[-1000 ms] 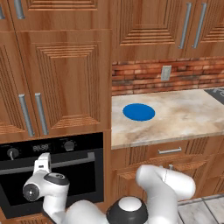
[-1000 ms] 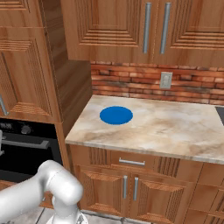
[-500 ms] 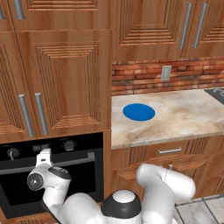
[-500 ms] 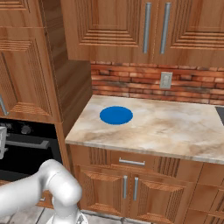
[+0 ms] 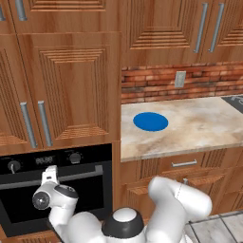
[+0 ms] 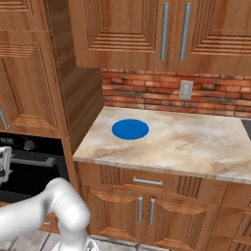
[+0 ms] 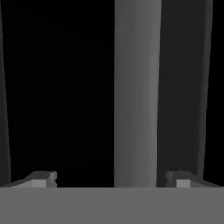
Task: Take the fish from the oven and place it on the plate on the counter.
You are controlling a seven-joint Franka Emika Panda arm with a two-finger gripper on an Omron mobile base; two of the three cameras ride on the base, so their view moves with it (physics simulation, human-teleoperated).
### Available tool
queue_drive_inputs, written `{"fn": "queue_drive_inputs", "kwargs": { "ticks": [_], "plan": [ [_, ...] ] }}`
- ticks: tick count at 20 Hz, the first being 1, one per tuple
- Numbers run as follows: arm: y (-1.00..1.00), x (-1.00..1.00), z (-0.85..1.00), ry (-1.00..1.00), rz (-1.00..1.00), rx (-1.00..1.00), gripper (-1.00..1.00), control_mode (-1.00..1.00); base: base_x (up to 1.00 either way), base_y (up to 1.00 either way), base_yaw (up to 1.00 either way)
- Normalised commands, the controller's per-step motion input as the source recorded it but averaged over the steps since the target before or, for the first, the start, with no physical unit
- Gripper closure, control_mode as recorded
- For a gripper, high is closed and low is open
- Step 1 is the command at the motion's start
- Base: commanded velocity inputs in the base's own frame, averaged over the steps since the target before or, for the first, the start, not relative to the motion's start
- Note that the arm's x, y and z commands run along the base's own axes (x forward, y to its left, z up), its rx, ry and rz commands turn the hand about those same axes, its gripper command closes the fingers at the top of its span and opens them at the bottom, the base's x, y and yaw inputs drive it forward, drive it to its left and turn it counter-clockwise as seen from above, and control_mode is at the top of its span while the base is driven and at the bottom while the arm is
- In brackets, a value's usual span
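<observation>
We take the oven (image 5: 57,190) as our landmark: black, built into the wood cabinetry, door shut, dark glass front. Its silver bar handle (image 5: 85,173) runs across the top of the door, with two knobs (image 5: 14,166) and a small digital display (image 5: 42,160) just above it.

The gripper (image 5: 50,173) sits right at the oven door, up by the handle, near the middle of the visible bar in the left base view. In the right base view we see the hand (image 6: 4,164) at the far left edge, against the oven front (image 6: 34,166).

In the hand view the handle (image 7: 136,92) shows as a pale grey bar running top to bottom against the black door, between the two fingertips (image 7: 41,178). The jaws stand wide apart, one tip on each side of the bar, nothing gripped; we cannot tell if either tip touches the bar.

The fish: we cannot tell where it is, with the oven door closed and the glass too dark to see through.

The plate (image 5: 150,121), bright blue and bare, lies on the counter (image 5: 199,128) to the right of the oven, well apart from the gripper. In the right base view the plate (image 6: 130,129) lies toward the oven end of the counter (image 6: 186,147). A brick backsplash (image 5: 161,83) with a wall outlet (image 5: 179,79) runs behind the counter; wood drawers (image 5: 185,163) sit under it.
</observation>
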Motion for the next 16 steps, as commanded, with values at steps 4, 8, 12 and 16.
{"fn": "queue_drive_inputs", "kwargs": {
  "ticks": [4, 8, 12, 16],
  "plan": [
    [0.05, 0.21, -0.35, 0.00, 0.01, 0.00, -1.00, -1.00, 0.00, 0.00, 0.00],
    [0.02, 0.32, -0.04, 0.00, 0.01, 0.00, -1.00, -1.00, 0.00, 0.00, 0.00],
    [0.00, 0.46, 0.00, 0.00, 0.00, 0.00, -1.00, -1.00, 0.00, 0.00, 0.00],
    [0.02, 0.43, -0.01, 0.00, 0.00, 0.00, 1.00, -1.00, 0.00, 0.00, 0.00]
  ]
}}
